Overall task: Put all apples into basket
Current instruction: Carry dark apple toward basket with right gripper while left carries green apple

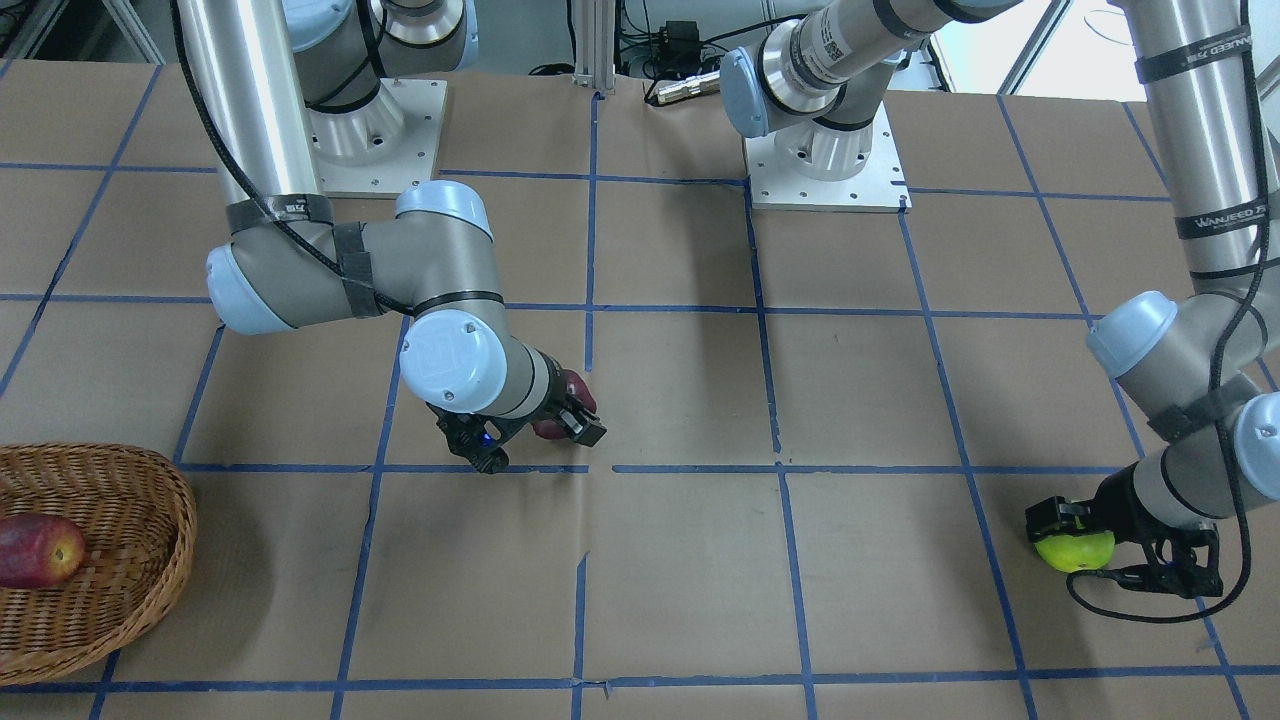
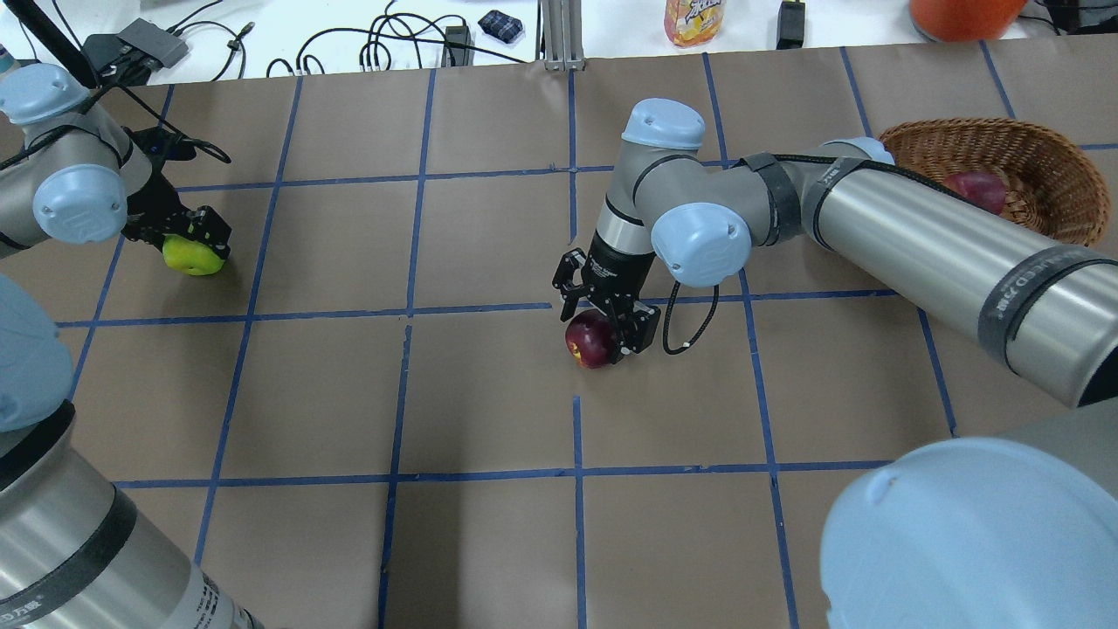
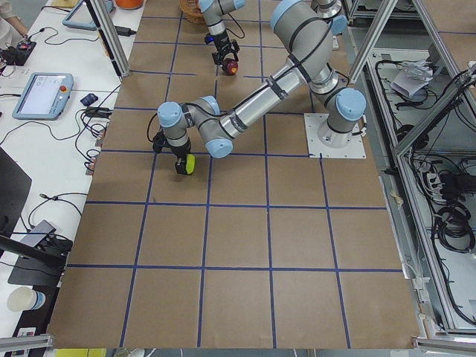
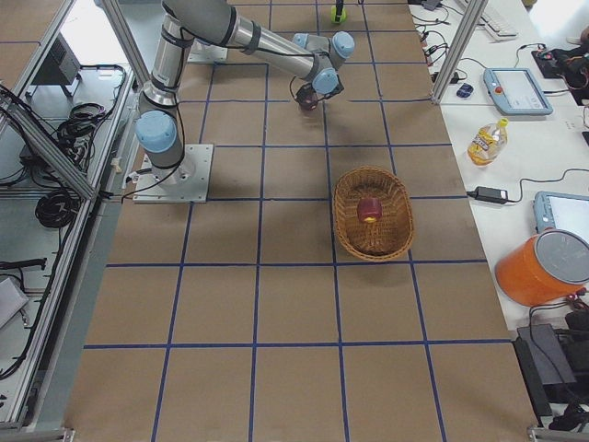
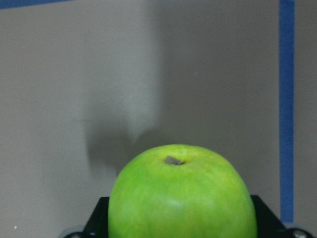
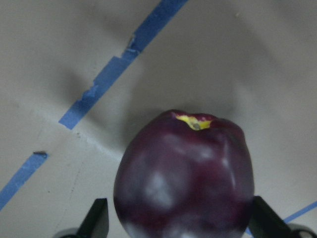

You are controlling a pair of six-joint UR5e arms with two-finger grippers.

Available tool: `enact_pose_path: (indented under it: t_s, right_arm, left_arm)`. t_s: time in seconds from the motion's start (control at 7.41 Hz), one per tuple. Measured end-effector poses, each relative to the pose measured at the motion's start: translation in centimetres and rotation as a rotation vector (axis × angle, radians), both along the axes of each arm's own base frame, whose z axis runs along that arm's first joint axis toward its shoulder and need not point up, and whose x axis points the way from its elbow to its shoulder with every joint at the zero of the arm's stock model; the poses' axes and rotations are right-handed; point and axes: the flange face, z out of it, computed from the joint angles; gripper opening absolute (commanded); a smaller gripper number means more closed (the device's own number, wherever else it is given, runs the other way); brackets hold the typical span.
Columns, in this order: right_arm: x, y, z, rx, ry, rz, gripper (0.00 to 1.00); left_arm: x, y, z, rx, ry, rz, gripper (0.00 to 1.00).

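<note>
Nearest the base, around mid-surface: has the dark maroon apple (image 2: 587, 341) in the open right gripper (image 2: 607, 334), black fingers (image 6: 98, 220) not yet closed on it, yellowish stem pit turned away from the wrist camera. Low down by the brown paper surface (image 2: 489, 402), just beside a crossing of blue tape lines (image 2: 489, 307); cannot tell whether touching the paper or just above it.

Further out, toward the left end: holds the lime green apple (image 2: 190, 258) in the left gripper (image 2: 196, 252), fingers (image 5: 98, 220) closed on its sides, stem end in view of the wrist camera, one tape line close by. Again cannot tell whether in contact with the surface. Well apart from the maroon one.

Farthest, at the right corner: the red apple (image 2: 978, 188), lying inside the oval wicker basket (image 2: 1048, 166). Partly hidden behind the right forearm (image 2: 926, 236) in the overhead view, plain on the basket floor from the right side. Well apart from both grippers.
</note>
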Motion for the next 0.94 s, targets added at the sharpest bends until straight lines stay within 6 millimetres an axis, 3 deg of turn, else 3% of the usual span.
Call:
enact_pose_path:
  t_s: [0.14, 0.27, 0.4, 0.68, 0.94]
  right_arm:
    - [0.4, 0.2, -0.6, 0.009, -0.002, 0.005, 0.88]
    - [0.5, 0.5, -1.3, 0.02, 0.003, 0.009, 0.3]
    - [0.4, 0.8, -1.8, 0.016, 0.007, 0.01, 0.0]
    - [0.2, 0.5, -1.4, -0.036, 0.009, 0.007, 0.0]
    - [-0.9, -0.5, 1.7, -0.108, 0.039, 0.007, 0.0]
  left_arm:
    - [-1.2, 0.2, 1.9, 0.019, 0.017, -0.002, 0.16]
    - [-3.5, 0.7, 4.5, 0.045, 0.055, -0.001, 0.16]
    - [-7.1, 1.5, 7.0, 0.064, 0.087, -0.001, 0.16]
    - [-14.0, 3.5, 9.4, 0.085, 0.096, 0.016, 0.16]
    - [-18.0, 5.8, 10.3, 0.088, 0.106, 0.049, 0.16]
